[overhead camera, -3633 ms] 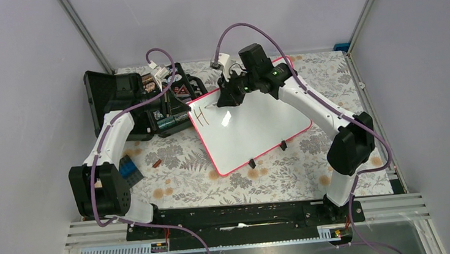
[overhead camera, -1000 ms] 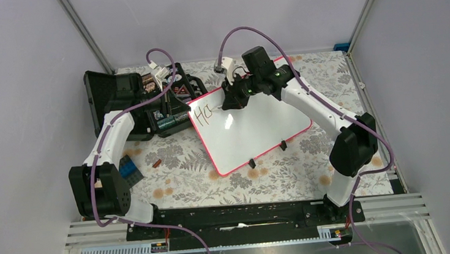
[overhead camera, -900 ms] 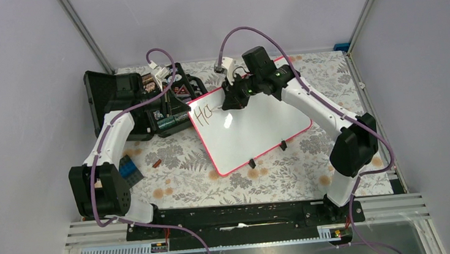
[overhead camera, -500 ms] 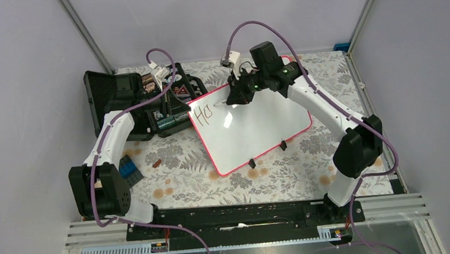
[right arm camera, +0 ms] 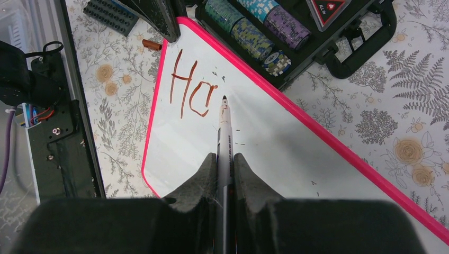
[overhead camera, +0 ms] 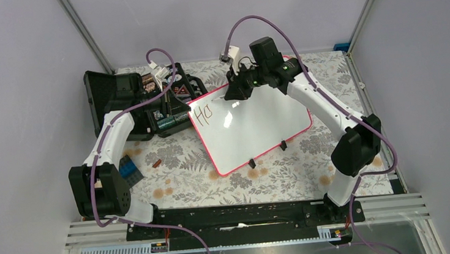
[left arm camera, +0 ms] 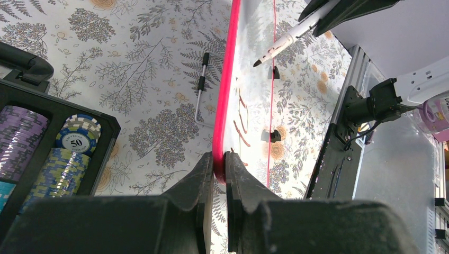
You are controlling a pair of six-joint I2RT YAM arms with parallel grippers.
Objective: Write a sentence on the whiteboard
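Note:
The whiteboard [overhead camera: 256,124], white with a pink rim, lies slanted on the flowered table. Brownish letters "Ho" [overhead camera: 201,112], the start of the sentence, stand near its left corner. My left gripper [left arm camera: 219,159] is shut on the board's pink rim [left arm camera: 225,95] at that corner. My right gripper [right arm camera: 225,159] is shut on a white marker [right arm camera: 224,127], whose dark tip points at the board just right of the "o" [right arm camera: 200,100]. Whether the tip touches the surface I cannot tell. The left wrist view shows the marker [left arm camera: 286,39] slanting over the board.
An open black case [overhead camera: 159,105] with stacked poker chips [right arm camera: 265,39] sits against the board's far-left edge. A blue block [overhead camera: 129,168] and a small brown piece [overhead camera: 157,163] lie at the left. Two black clips [overhead camera: 252,162] sit on the board's near edge.
The right gripper has moved the marker a little to the right and away, off the "o", which now looks closed. The left gripper has held still on the rim.

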